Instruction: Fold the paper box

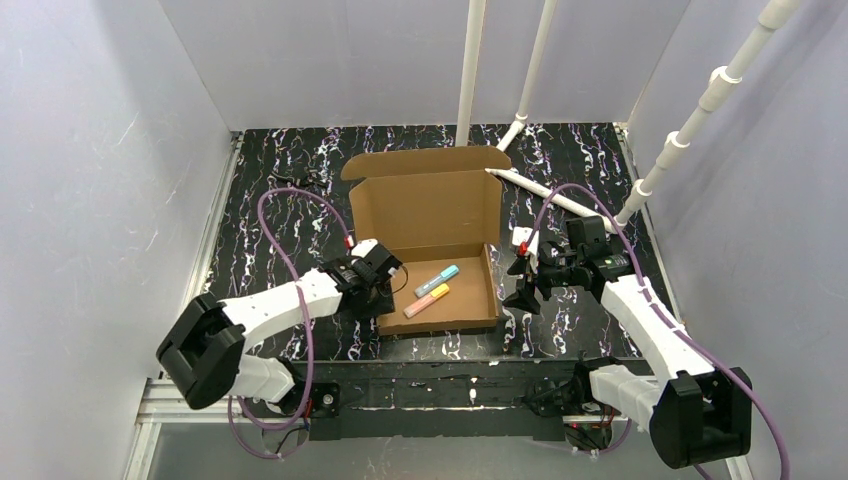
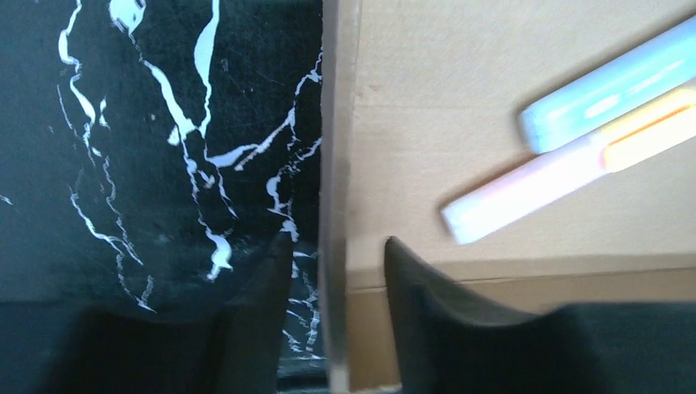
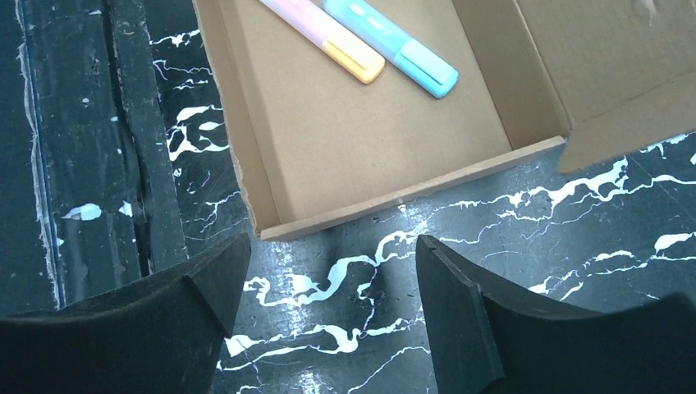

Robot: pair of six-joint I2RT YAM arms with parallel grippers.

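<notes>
The paper box [image 1: 430, 205] is a brown cardboard mailer in the middle of the table, with its tray formed and its lid standing upright at the back. My left gripper [image 1: 385, 275] is at the tray's left wall. In the left wrist view that gripper [image 2: 336, 239] is open and straddles the thin wall [image 2: 338, 123], one finger outside and one inside, with small gaps on both sides. My right gripper [image 1: 522, 288] hovers just right of the tray. In the right wrist view it [image 3: 333, 239] stands wide open over bare table, short of the box wall [image 3: 410, 193].
A blue marker [image 1: 437, 280] and a pink-orange marker [image 1: 427, 300] lie inside the tray, also seen as the blue marker [image 3: 394, 45] beside the pink-orange one [image 3: 328, 37]. White pipes [image 1: 545, 190] stand and lie at the back right. Grey walls enclose the black marbled table [image 1: 280, 200].
</notes>
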